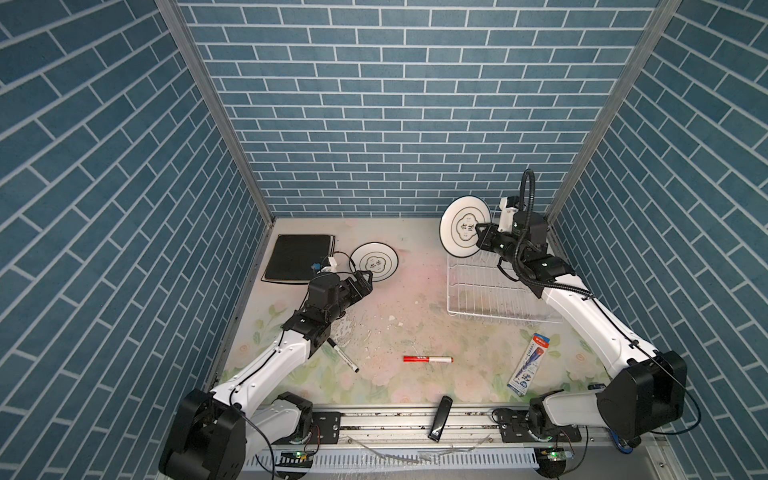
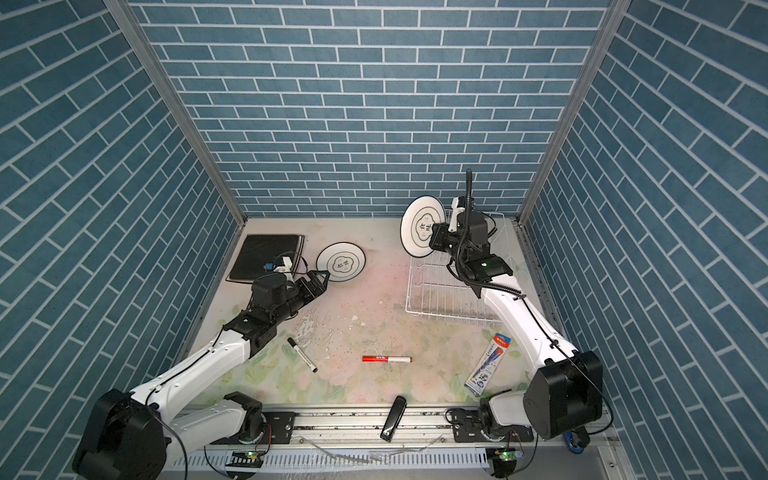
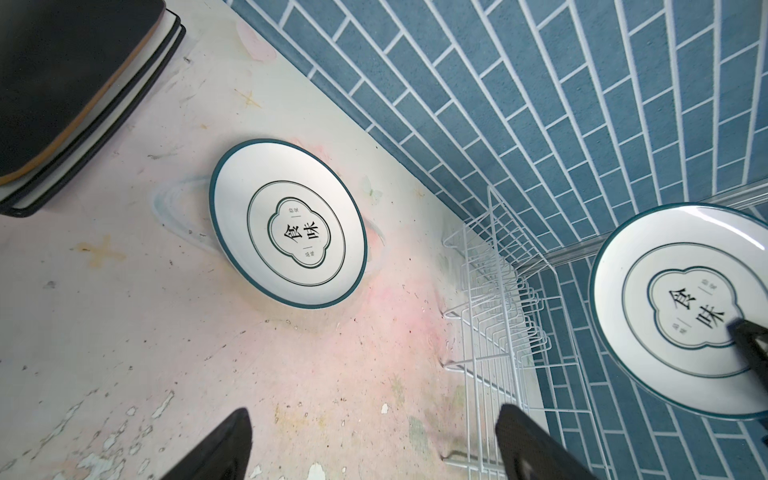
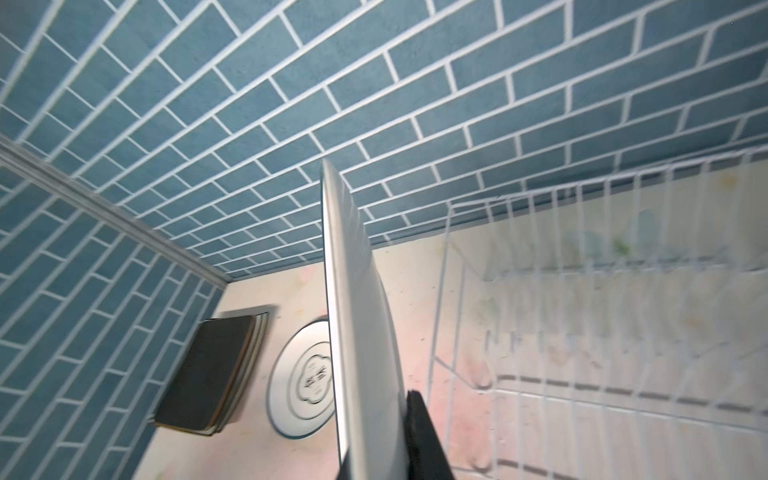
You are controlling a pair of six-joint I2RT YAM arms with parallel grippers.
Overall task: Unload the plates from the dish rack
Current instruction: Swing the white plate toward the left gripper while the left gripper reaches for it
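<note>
White round plate (image 1: 457, 224), upright, pinched by right gripper (image 1: 480, 235) near dish rack (image 1: 478, 291); left gripper (image 1: 368, 280) spread wide, empty.

At 2 o'clock, the right gripper (image 2: 433, 237) pinches 1 round white dark-rimmed plate (image 2: 417, 226) on edge above the white wire dish rack (image 2: 436, 287). At 10 o'clock, the left gripper (image 2: 321, 277), jaws spread, is just beside 1 matching flat plate (image 2: 341, 262).

Lettering you can read:
- flat round plate (image 3: 286, 224): clover centre, "食味".
- raised round plate (image 3: 685, 311): clover centre, "食味".

The small characters beside both are too fine for you to read, as is the print on the pen packet (image 1: 530, 362) and red marker (image 1: 428, 359).
</note>
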